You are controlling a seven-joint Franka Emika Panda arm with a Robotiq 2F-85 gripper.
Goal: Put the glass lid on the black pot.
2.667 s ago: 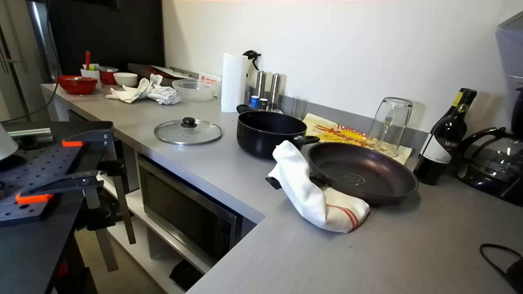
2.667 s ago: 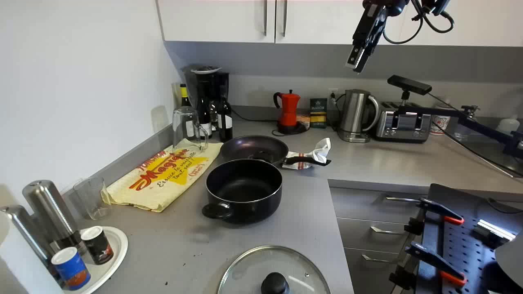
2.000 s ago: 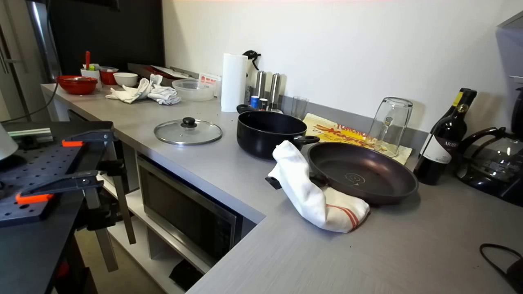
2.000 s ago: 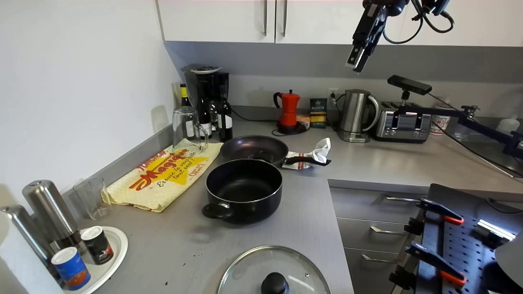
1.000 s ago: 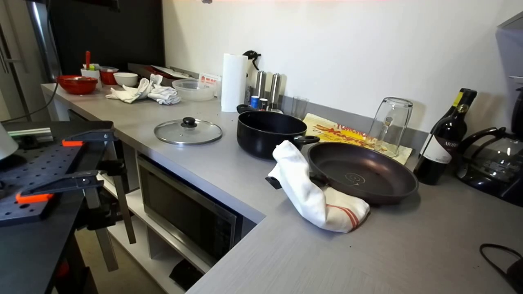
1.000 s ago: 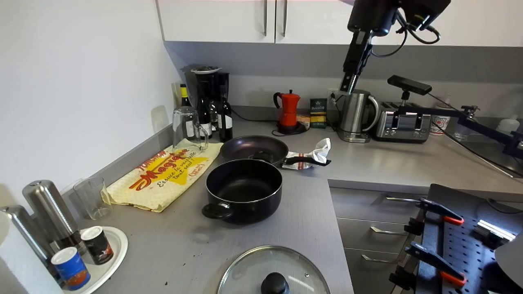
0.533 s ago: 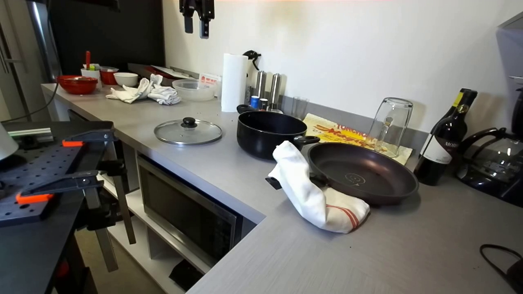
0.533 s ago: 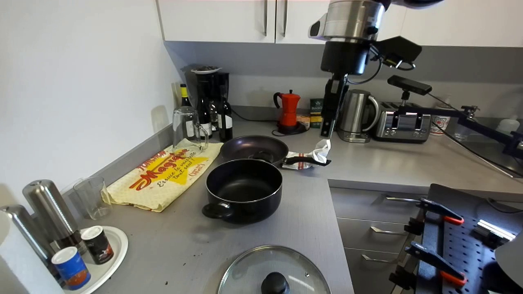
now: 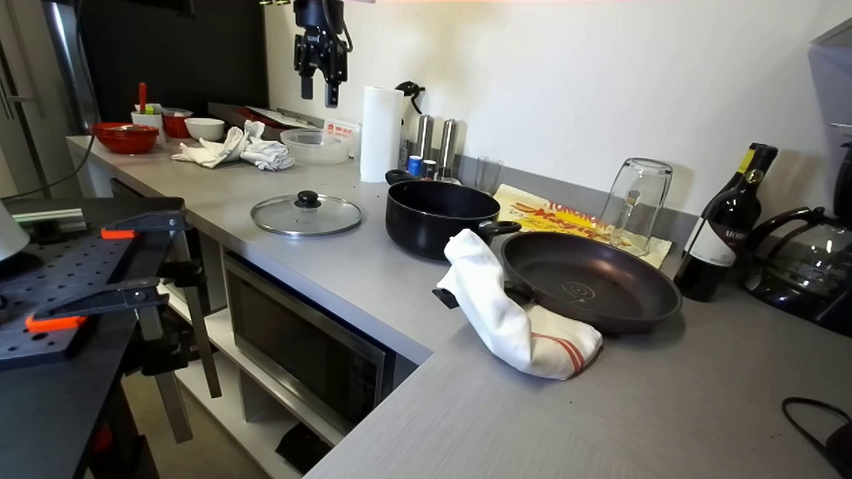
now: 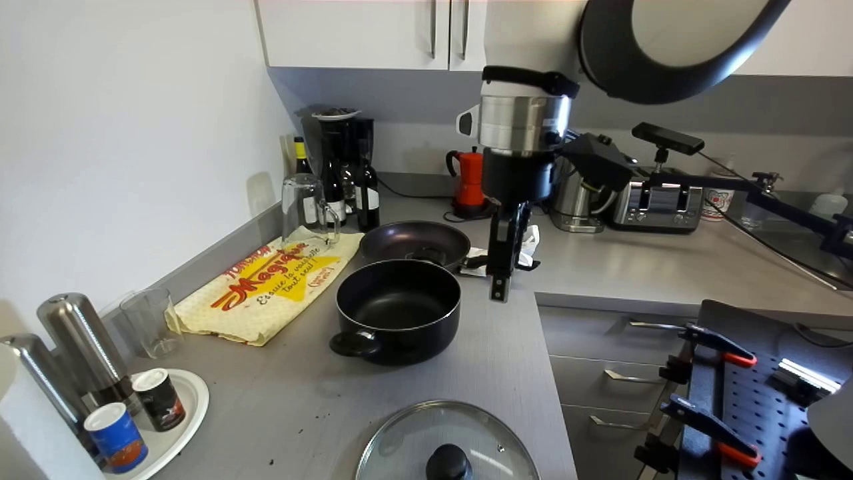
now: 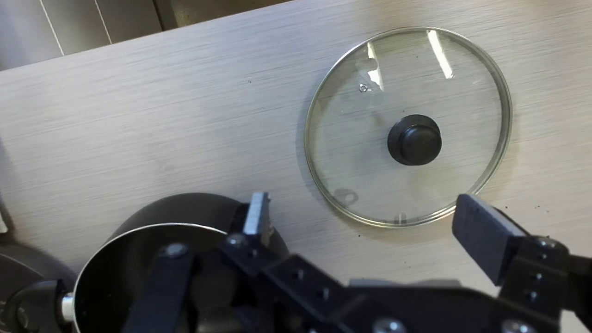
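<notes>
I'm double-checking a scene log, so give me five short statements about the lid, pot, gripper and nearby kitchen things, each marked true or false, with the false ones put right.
1. The glass lid lies on the counter, apart from the black pot. True.
2. The black pot is covered. False: its top is open.
3. The glass lid is being held. False: the gripper is open, apart from the lid.
4. A white cloth lies beside the frying pan. True.
5. The paper towel roll stands upright. True.
</notes>
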